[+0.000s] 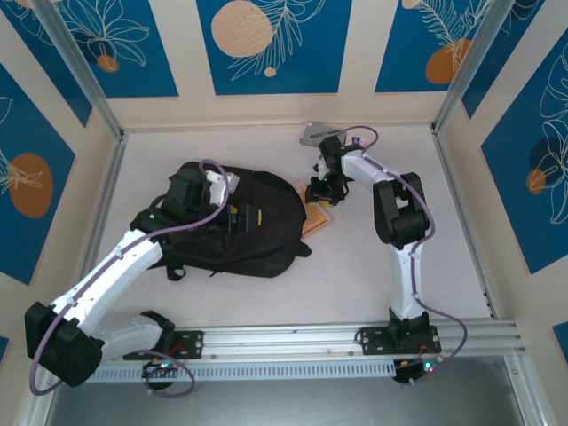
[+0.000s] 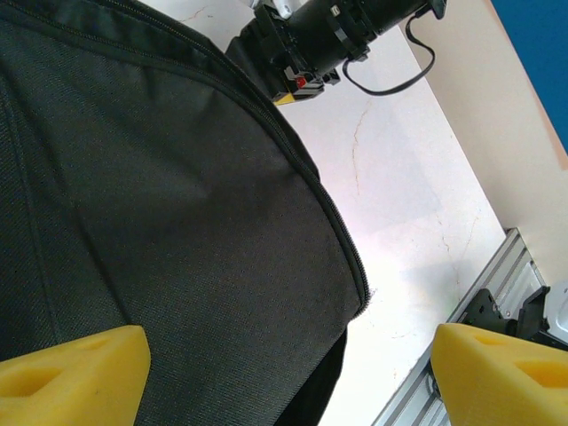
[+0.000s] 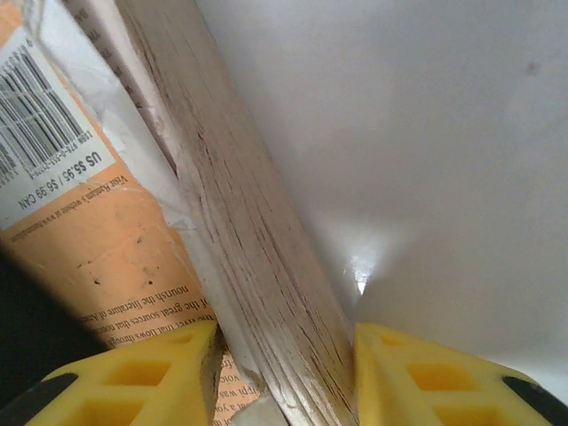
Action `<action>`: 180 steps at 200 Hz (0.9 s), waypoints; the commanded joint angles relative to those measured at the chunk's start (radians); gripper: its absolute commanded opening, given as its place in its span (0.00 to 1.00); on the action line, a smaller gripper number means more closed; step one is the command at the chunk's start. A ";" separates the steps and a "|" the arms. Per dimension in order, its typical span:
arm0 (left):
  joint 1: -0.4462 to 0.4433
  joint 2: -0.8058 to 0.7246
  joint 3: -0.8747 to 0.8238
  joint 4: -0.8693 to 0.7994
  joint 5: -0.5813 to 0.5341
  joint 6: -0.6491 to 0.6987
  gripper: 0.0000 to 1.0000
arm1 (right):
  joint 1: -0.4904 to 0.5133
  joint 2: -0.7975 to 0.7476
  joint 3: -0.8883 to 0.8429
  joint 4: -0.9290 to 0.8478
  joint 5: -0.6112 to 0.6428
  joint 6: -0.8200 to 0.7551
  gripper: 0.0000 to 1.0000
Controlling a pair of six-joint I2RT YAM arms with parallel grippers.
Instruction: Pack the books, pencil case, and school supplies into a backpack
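Top external view has the black backpack (image 1: pixel 266 240) lying flat on the white table (image 1: pixel 355 284), left of the middle, with its straps trailing toward the near rail (image 1: pixel 311 337). The left arm reaches over the pack from the near left corner, and the left fingers (image 1: pixel 238 213) hang above its upper middle. To the right of the pack an orange book (image 1: pixel 316 220) lies just beside the pack's right edge, and the right fingers (image 1: pixel 322 197) are down on the far end of it, the right arm bending back from there to its base on the rail. A flat grey pencil case (image 1: pixel 313 133) sits near the far wall, well apart from the pack. From the left wrist, the two yellow fingers (image 2: pixel 71 377) stand wide apart with nothing between them, one over the backpack's (image 2: pixel 160 204) dark woven fabric, the other over bare table (image 2: pixel 399 195) near the rail (image 2: pixel 497 284). The pack's curved zip seam runs between them, and the black end of the right arm (image 2: pixel 328 35) shows at the top by the pack's edge. From the right wrist, the yellow fingers (image 3: pixel 151 377) sit on either side of the orange book (image 3: pixel 98 240), still apart around its page block. Its back cover with a barcode label tilts to the left, and pale table lies to the right
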 commanded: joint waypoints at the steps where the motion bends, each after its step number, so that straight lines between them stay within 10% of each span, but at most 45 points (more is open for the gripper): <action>1: 0.005 -0.008 -0.006 0.008 0.009 -0.001 0.82 | 0.038 -0.014 -0.050 -0.046 0.039 0.001 0.39; 51: 0.005 0.000 -0.004 0.010 0.012 -0.003 0.83 | 0.046 -0.082 -0.067 -0.036 -0.008 0.019 0.33; 180: 0.005 0.025 -0.002 0.016 0.021 -0.012 0.83 | -0.059 -0.179 -0.312 0.232 -0.735 0.230 0.32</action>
